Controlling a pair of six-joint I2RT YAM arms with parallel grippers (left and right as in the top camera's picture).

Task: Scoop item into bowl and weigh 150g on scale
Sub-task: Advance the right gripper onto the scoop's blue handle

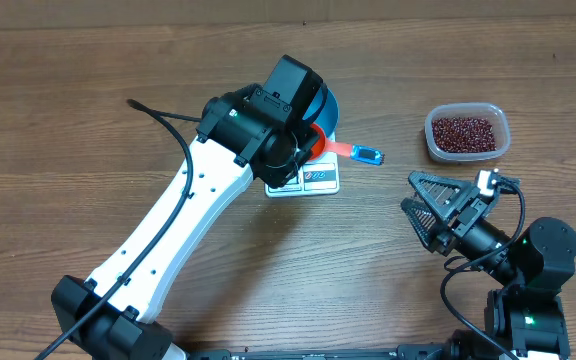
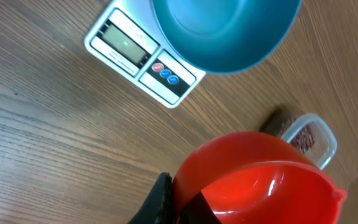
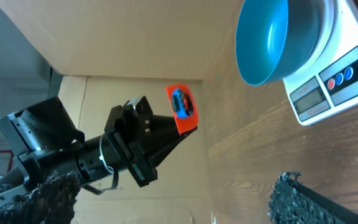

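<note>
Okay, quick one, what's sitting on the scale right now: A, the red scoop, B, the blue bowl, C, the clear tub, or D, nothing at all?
B: the bowl rests on top of the scale and overhangs its far end, while the tub stands well apart from it.

The bowl (image 2: 229, 31) is showing bright blue, the scale (image 2: 123, 46) white with grey display, the scoop (image 2: 260, 180) red-orange, the beans (image 1: 465, 132) dark red-brown, and the counter (image 1: 58, 130) is showing brown wood grain.

White arm links (image 1: 173, 225), black joints (image 1: 248, 125)
</note>
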